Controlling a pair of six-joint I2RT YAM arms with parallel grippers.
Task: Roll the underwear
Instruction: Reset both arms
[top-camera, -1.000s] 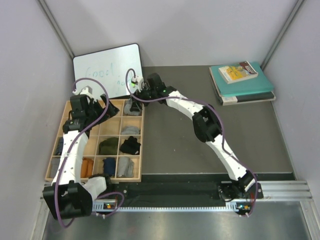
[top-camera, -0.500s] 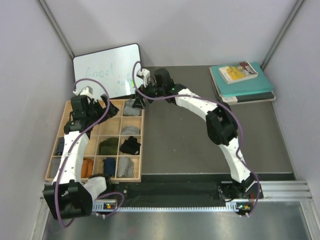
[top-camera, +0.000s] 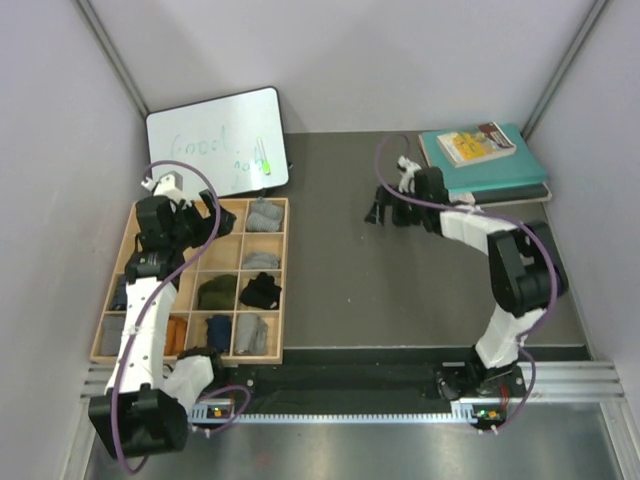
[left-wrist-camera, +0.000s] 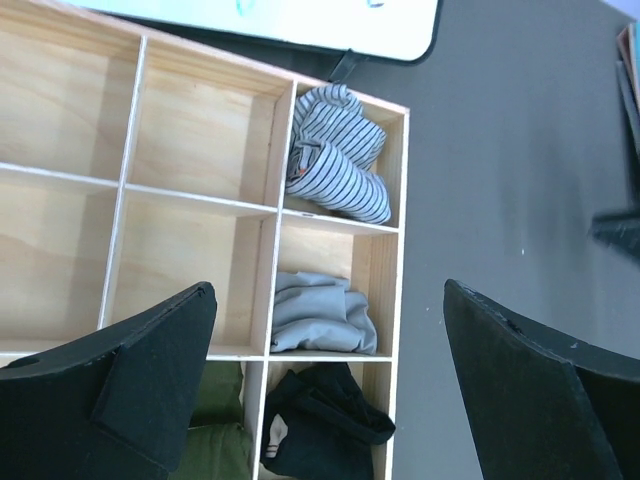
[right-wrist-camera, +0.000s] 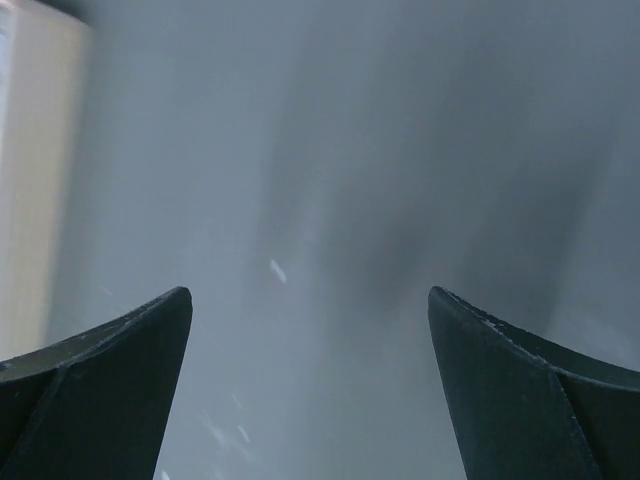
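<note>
Dark grey tabletop (top-camera: 350, 280) enclosed by pale, matte walls: back wall (top-camera: 350, 60), left wall (top-camera: 50, 200), right wall (top-camera: 600, 220); grey metal posts (top-camera: 110, 55) run up both rear corners; whiteboard (top-camera: 215, 140) with faint green writing at back left; stack of teal books (top-camera: 490, 165) at back right; compartmented wooden tray (top-camera: 284, 300) along the left side; aluminium rail (top-camera: 560, 380) across the near edge; lighting even and diffuse, shadows soft.

Soft, even light filling the overhead view, faint shadows falling on the worktop (top-camera: 350, 290), right wrist view smearing into streaky motion blur, left wrist view coming through sharp.
</note>
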